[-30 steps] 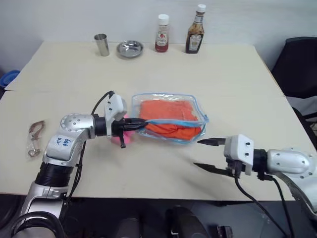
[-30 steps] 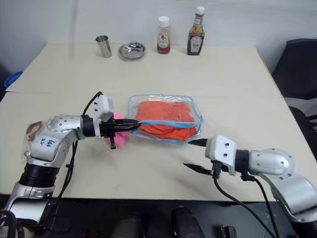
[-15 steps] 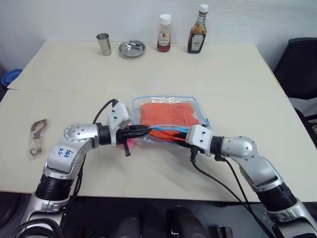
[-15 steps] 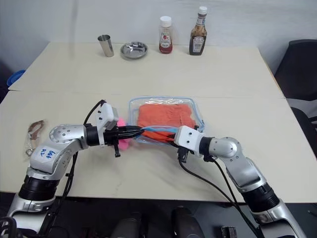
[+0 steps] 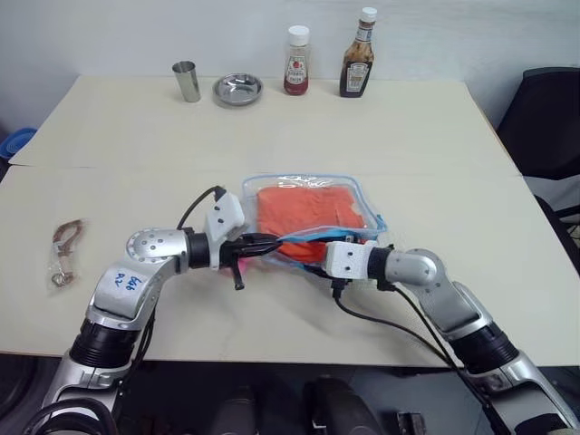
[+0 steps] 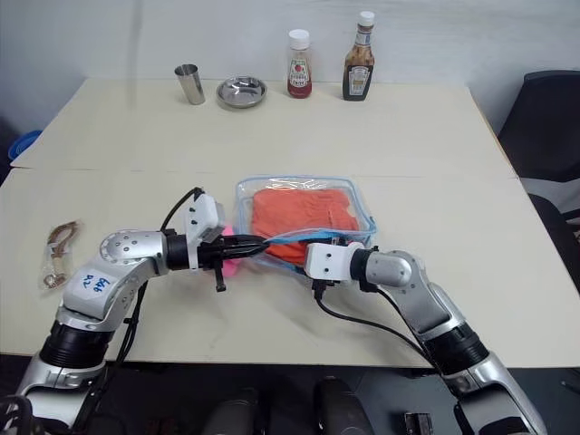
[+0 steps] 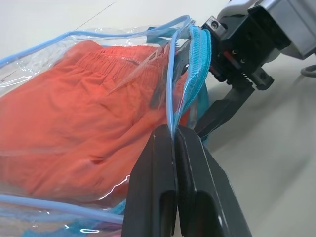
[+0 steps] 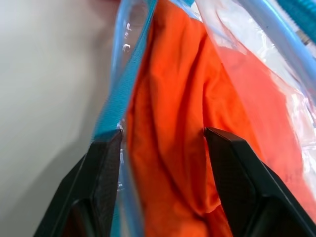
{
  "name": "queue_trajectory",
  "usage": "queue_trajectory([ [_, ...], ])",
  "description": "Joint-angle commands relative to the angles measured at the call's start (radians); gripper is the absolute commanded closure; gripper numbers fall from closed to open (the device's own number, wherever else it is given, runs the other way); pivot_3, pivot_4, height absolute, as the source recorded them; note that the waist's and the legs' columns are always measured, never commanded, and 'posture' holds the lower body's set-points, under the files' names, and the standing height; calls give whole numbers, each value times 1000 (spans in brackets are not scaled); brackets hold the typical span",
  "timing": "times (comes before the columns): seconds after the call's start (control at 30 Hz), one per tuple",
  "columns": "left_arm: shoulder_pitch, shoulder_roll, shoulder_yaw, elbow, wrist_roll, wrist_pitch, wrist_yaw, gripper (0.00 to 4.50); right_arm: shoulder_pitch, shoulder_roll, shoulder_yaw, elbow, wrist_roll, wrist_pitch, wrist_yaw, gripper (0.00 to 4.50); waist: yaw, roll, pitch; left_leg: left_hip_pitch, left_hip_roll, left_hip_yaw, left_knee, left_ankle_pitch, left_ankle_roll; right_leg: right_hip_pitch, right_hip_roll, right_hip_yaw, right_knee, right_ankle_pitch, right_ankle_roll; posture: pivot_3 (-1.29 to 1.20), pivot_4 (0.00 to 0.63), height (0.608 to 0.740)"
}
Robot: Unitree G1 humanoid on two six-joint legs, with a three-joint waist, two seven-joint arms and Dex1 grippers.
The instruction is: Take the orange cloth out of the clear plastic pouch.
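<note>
L gripper (image 7: 174, 136) clamped tight on blue rim of the clear plastic pouch (image 5: 362, 195), lifting the mouth. R gripper (image 8: 163, 140) jaws apart, straddling the orange cloth (image 8: 177, 113) at pouch mouth, one finger outside the edging; grip unconfirmed. No legible labels.

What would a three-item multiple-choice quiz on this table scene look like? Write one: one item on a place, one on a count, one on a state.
1. Where does the orange cloth lie?
A. In the metal bowl
B. Inside the clear plastic pouch
C. Bare on the table

2. How many bottles stand at the table's far edge?
A. Two
B. Four
C. None

3. How is the left claw?
A. Wide open over the table
B. Shut on the cup
C. Shut on the pouch's blue edge

Answers:
1 B: orange fabric shows through the clear plastic.
2 A: a red sauce bottle and a brown sauce bottle.
3 C: the left wrist view shows the edging pinched between its fingers.
</note>
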Motion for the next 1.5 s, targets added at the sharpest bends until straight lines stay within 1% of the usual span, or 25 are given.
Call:
queue_trajectory([
  [0.03,-8,-6,-6,-54,-4,-20,-4,4500,-26,5,4,17,-42,-50,-20,1759,1,0,0,0,0,0,0,0,0,0,0,0,0,0,0,0,150,740],
  [0.3,-6,-12,-10,-64,-8,-18,0,4500,-73,0,60,118,-174,-169,-47,1759,-3,0,0,0,0,0,0,0,0,0,0,0,0,0,0,0,150,740],
  [0.4,-17,-17,-6,-52,-5,-19,6,4500,-87,19,71,165,-172,-158,-26,2329,-5,0,0,0,0,0,0,0,0,0,0,0,0,0,0,0,150,740],
  [0.5,-23,-19,-3,-44,-3,-20,10,4500,-94,14,79,191,-178,-177,-7,3309,-5,0,0,0,0,0,0,0,0,0,0,0,0,0,0,0,150,740],
  [0.57,-28,-22,4,-37,-6,-17,17,4500,-95,7,76,200,-173,-190,6,4071,-5,0,0,0,0,0,0,0,0,0,0,0,0,0,0,0,150,740],
  [0.6,-30,-24,9,-33,-9,-14,22,4500,-94,0,75,204,-173,-198,13,4324,-5,0,0,0,0,0,0,0,0,0,0,0,0,0,0,0,150,740],
  [0.63,-31,-28,13,-30,-12,-8,28,4500,-91,-8,74,205,-173,-207,20,4468,-4,0,0,0,0,0,0,0,0,0,0,0,0,0,0,0,150,740],
  [0.77,-47,-55,38,-10,-32,28,65,4500,-79,-61,97,184,-202,-279,54,4468,0,0,0,0,0,0,0,0,0,1,0,0,0,0,0,0,150,740],
  [0.9,-74,-76,31,40,14,17,116,4500,-61,-112,109,139,-221,-366,78,4468,4,-1,-1,0,-1,0,1,0,0,1,-1,0,-1,0,0,0,150,740],
  [1.03,-96,-59,-23,152,159,-107,167,4500,-34,-168,75,58,-125,-432,136,4468,3,-1,-1,1,0,0,1,0,0,1,0,0,0,0,0,0,150,740],
  [1.13,-112,-62,-45,221,225,-182,191,4500,-8,-240,69,-1,-26,-535,213,4468,3,-1,-1,1,0,0,1,0,0,1,0,0,-1,0,0,0,150,740],
  [1.23,-142,-81,-38,283,267,-203,240,4500,32,-320,81,-28,32,-640,279,4468,4,-1,-1,1,0,0,1,0,0,1,0,0,0,0,0,0,150,740],
  [1.37,-183,-110,-20,350,279,-202,280,4500,70,-384,83,-25,37,-719,319,4468,3,-1,-1,1,0,0,1,0,0,2,0,0,-1,0,0,0,150,740],
  [1.5,-203,-89,-20,415,322,-221,303,4500,116,-460,55,-20,43,-755,342,4468,3,-1,-1,2,0,0,1,0,0,2,0,0,0,0,0,0,150,740],
])
